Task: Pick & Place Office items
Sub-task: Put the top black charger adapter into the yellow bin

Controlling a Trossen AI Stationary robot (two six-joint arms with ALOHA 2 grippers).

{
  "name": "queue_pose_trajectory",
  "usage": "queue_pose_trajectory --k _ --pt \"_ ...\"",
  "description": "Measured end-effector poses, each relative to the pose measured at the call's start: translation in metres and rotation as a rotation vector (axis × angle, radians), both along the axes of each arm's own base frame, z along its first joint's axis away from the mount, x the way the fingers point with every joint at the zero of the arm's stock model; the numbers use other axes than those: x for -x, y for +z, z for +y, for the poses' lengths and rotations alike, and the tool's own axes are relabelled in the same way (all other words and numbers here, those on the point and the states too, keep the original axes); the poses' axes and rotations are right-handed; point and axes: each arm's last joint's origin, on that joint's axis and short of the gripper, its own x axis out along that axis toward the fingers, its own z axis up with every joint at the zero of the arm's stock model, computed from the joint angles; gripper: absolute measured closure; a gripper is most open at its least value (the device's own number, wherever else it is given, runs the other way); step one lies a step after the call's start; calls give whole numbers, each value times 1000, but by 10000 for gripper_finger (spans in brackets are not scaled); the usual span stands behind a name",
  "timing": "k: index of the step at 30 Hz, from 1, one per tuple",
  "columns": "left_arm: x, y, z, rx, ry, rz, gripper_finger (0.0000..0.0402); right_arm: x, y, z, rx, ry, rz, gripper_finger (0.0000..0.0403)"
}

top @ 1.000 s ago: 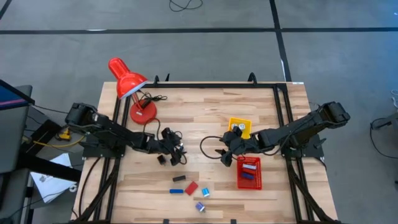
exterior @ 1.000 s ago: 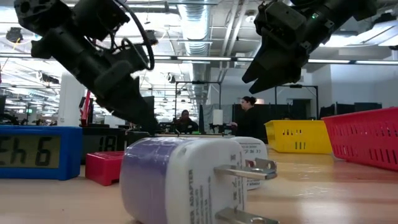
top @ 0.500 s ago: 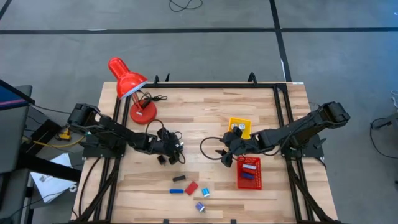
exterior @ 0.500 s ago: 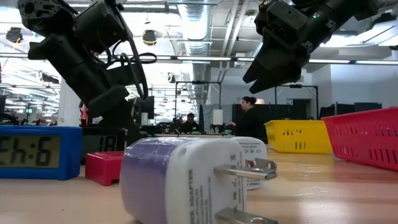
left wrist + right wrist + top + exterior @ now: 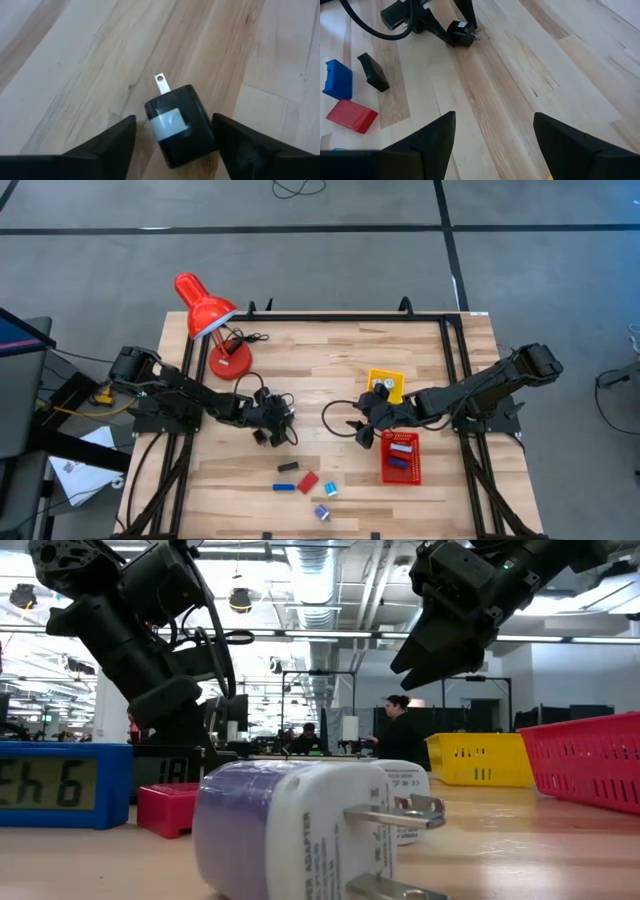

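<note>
Left gripper (image 5: 172,145): your fingers straddle the black plug adapter (image 5: 179,125), not yet clamped, mid-table toward the left edge.
Right gripper (image 5: 492,145): fingers apart, empty, beside the red basket (image 5: 401,457).

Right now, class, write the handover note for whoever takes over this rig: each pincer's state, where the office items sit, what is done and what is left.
Left pincer: down at the table, fingers either side of the black plug adapter, closing, grip not confirmed.
Right pincer: open, empty, raised near the red mesh basket.
Done: some blue and red pieces lie in the basket; a few small items are in the yellow tray.
Left: the black adapter, plus the loose pieces near the front edge: black bar, red block, blue bar, light-blue bit, purple-and-white adapter.
</note>
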Motion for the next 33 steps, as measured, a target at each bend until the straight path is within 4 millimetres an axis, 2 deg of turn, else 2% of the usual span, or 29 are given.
queue_pose_trajectory --k 8,10,15,19,24,33 --pt "-1 1 0 0 -1 -11 247 0 0 0 6 5 1 143" --pt "-2 4 -1 15 -28 -33 260 -1 1 0 41 37 3 143" --pt "-17 24 -12 189 -292 -235 259 -10 4 4 170 178 -60 143" --pt "-25 37 -19 281 -467 -380 242 -25 6 19 331 371 -193 143" --pt "-28 45 -21 333 -495 -466 254 -34 3 44 563 546 -314 143" --pt "-30 54 -25 483 -530 -544 243 -66 -8 63 625 654 -305 143"
